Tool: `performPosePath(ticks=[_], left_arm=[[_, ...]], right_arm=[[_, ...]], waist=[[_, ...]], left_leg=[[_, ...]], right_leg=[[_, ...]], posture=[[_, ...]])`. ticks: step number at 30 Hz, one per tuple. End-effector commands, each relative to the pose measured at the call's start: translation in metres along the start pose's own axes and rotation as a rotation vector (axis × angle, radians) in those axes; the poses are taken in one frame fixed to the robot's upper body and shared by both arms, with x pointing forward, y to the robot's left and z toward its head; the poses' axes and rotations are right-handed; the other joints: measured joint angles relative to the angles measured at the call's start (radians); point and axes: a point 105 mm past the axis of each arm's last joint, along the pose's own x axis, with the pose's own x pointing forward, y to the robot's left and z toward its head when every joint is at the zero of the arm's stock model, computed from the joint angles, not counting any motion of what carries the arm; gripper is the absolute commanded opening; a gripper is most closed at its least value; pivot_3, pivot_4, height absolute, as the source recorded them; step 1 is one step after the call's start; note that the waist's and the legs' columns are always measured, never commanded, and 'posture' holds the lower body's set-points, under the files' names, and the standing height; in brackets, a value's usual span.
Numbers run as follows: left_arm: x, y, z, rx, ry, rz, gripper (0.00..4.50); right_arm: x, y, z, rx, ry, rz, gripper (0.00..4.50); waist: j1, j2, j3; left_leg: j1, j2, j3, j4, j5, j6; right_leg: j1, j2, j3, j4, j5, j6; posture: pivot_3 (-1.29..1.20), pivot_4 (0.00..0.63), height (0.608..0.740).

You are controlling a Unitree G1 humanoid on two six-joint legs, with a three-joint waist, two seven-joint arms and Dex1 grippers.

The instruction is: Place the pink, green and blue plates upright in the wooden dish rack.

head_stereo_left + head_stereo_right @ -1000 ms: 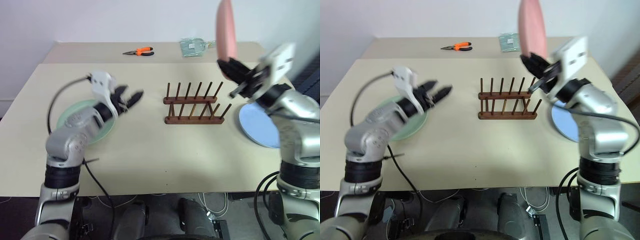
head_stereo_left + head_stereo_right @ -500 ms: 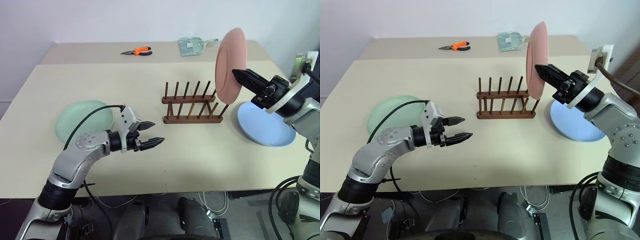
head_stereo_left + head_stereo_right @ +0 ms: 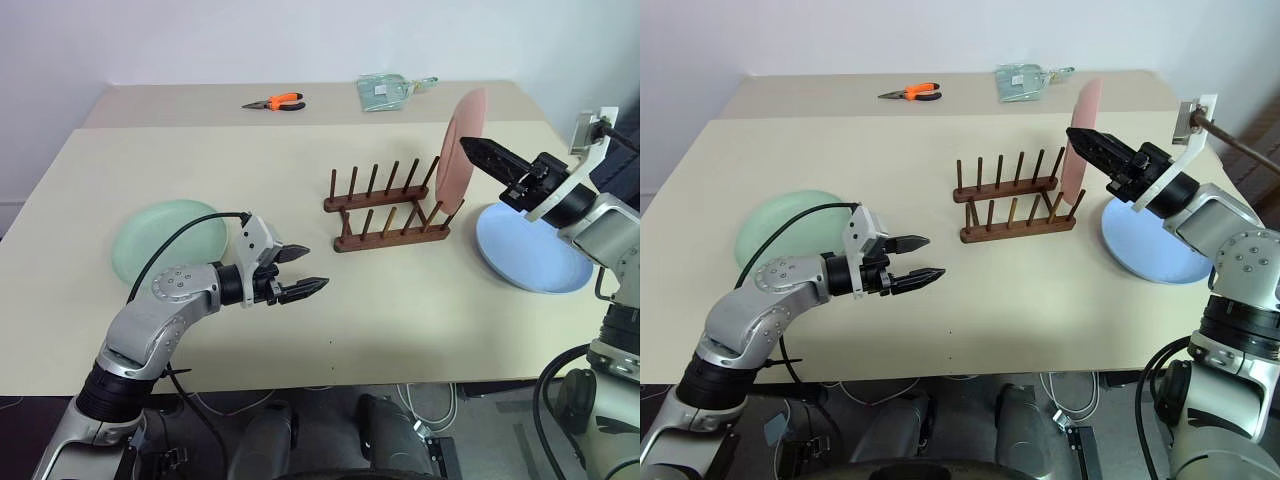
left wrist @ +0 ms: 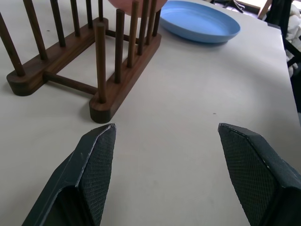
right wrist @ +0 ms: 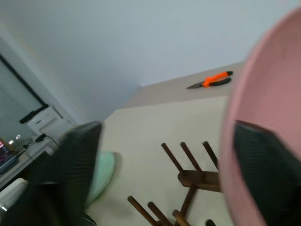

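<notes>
The pink plate (image 3: 466,140) stands on edge at the right end of the wooden dish rack (image 3: 385,205), its lower rim among the last pegs. My right gripper (image 3: 470,150) is at the plate's near rim, about halfway up, open, with its fingers (image 5: 80,160) spread wide on either side of the rim. The blue plate (image 3: 535,255) lies flat on the table to the right of the rack. At the left lies the green plate (image 3: 165,240), also flat. My left gripper (image 3: 313,267) hovers open and empty over the table between the green plate and the rack.
Orange-handled pliers (image 3: 275,101) and a clear packet (image 3: 385,90) lie on the far part of the table (image 3: 330,330). A black cable (image 3: 185,235) arcs from my left arm over the green plate.
The pink plate came down from above into the rack's right end and my right gripper opened. The rack's right end swung slightly away. My left arm drew back off the green plate, then held still.
</notes>
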Motion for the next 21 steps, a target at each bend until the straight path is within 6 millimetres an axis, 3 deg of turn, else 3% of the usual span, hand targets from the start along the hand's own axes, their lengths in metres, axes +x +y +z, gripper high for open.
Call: performPosePath(ticks=[1,14,21], left_arm=[[0.000,-0.003,0.007,0.025,-0.024,-0.001,3.57],[0.002,-0.001,0.010,0.027,-0.036,0.007,3.57],[0.001,-0.002,0.008,0.023,-0.029,0.005,3.57]], right_arm=[[-0.001,0.016,0.007,-0.080,-0.012,0.054,4.46],[-0.001,-0.004,-0.008,-0.096,0.040,-0.044,4.46],[-0.003,-0.007,-0.006,-0.128,0.036,-0.061,4.46]], waist=[[0.000,0.000,0.000],[0.000,0.000,0.000],[0.000,0.000,0.000]], left_leg=[[0.000,0.000,0.000,0.000,0.000,0.000],[0.000,0.000,0.000,0.000,0.000,0.000],[0.000,0.000,0.000,0.000,0.000,0.000]], right_leg=[[0.000,0.000,0.000,0.000,0.000,0.000],[0.000,0.000,0.000,0.000,0.000,0.000],[0.000,0.000,0.000,0.000,0.000,0.000]], posture=[[0.00,0.150,0.740],[0.00,0.150,0.740],[0.00,0.150,0.740]])
